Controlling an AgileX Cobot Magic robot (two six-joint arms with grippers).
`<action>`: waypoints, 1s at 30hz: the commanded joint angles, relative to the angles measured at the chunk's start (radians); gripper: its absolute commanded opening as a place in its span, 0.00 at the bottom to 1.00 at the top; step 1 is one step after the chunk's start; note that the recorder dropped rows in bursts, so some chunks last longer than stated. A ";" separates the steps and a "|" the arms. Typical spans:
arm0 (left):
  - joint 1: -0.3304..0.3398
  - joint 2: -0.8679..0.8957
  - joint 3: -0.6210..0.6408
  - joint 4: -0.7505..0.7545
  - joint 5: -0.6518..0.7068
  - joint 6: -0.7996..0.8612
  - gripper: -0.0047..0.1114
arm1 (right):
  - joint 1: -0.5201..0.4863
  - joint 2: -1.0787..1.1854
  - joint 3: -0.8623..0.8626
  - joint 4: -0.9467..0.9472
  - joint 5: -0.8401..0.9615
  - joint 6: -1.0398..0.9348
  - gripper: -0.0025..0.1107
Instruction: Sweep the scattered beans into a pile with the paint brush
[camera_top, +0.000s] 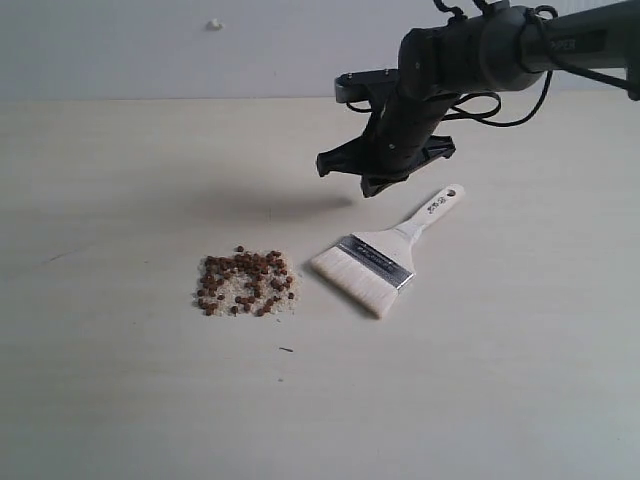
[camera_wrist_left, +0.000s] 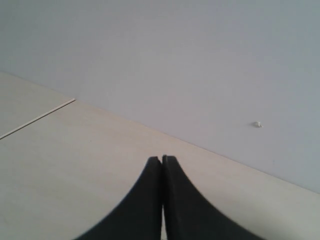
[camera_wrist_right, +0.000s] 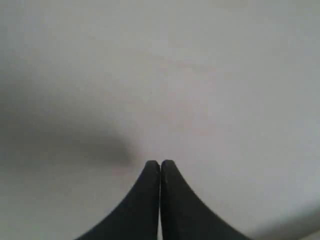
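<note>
Right gripper (camera_wrist_right: 160, 166) is pinched shut with nothing in it, hanging just behind the brush (camera_top: 372, 262), which lies flat beside the beans (camera_top: 246, 283).

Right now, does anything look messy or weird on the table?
Nothing much. The beans sit in one clump and the paint brush lies flat beside them, not touching. Only a dark speck lies alone nearer the camera, and a white blob marks the wall.
</note>
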 joint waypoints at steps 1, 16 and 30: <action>0.002 -0.004 0.001 0.004 0.002 0.005 0.04 | 0.026 0.000 -0.011 0.007 0.051 -0.011 0.02; 0.002 -0.004 0.001 0.004 0.002 0.005 0.04 | 0.053 0.000 -0.011 0.034 0.388 -0.143 0.02; 0.002 -0.004 0.001 0.004 0.002 0.005 0.04 | 0.043 -0.209 0.124 -0.009 0.153 -0.112 0.02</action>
